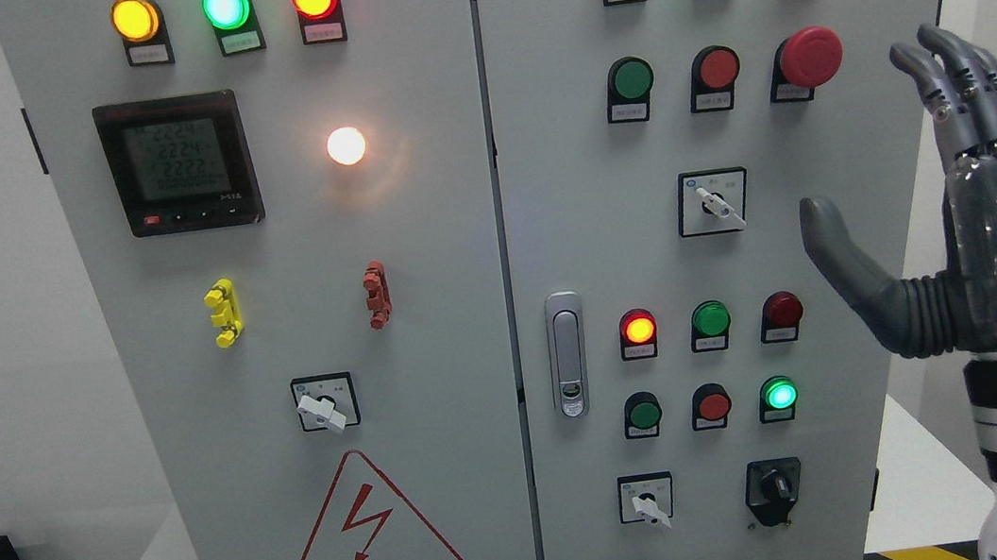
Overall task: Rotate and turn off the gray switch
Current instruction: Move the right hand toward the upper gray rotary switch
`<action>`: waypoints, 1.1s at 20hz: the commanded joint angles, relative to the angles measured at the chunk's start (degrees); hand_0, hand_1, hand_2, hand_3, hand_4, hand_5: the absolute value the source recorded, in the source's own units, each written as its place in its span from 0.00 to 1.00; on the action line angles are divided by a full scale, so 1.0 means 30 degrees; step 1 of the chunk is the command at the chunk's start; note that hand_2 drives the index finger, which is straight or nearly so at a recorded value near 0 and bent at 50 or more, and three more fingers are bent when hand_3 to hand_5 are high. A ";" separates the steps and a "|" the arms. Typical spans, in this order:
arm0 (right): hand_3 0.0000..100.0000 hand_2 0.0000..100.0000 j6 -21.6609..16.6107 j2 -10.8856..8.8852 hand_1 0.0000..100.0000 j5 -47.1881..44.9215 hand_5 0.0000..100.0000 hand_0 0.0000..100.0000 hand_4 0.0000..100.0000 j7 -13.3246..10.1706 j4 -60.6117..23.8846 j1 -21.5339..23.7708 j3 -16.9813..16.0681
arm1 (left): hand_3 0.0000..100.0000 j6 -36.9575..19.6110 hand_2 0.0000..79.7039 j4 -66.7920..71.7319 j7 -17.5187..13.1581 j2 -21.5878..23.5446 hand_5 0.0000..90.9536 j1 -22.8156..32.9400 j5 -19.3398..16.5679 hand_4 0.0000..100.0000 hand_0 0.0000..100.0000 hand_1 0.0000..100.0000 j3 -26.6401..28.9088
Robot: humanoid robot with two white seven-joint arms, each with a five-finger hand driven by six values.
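The right hand (975,212) hovers, fingers (960,85) spread and empty — several similar gray switches (719,203) risk a wrong pick, or bumping the red emergency button (809,57).

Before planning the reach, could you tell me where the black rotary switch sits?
Head view: the black rotary switch sits bottom right on the right door, below the lit green lamp.

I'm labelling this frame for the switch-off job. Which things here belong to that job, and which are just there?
Job:
- right robot hand, raised, fingers open, holding nothing
- rotary switches with pale handles; which is the gray one I cannot tell

Just there:
- meter display
- red mushroom button
- door handle
- black knob switch
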 commanded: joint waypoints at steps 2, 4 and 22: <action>0.07 0.00 0.0032 -0.0038 0.21 -0.0001 0.00 0.30 0.00 -0.0008 0.0037 -0.0013 0.0006 | 0.00 -0.0008 0.00 -0.0469 -0.0006 -0.0006 0.00 -0.0176 0.0381 0.00 0.12 0.39 0.0147; 0.07 0.00 0.0207 -0.0068 0.21 -0.0001 0.00 0.31 0.00 -0.0008 0.0037 -0.0043 0.0035 | 0.00 -0.0008 0.00 -0.0469 -0.0006 0.0023 0.00 -0.0176 0.0381 0.00 0.12 0.39 0.0147; 0.33 0.12 0.0208 0.0167 0.31 -0.0031 0.41 0.35 0.34 -0.0272 0.0037 0.0016 -0.0053 | 0.00 -0.0008 0.00 -0.0469 -0.0006 -0.0006 0.00 -0.0176 0.0381 0.00 0.12 0.39 0.0147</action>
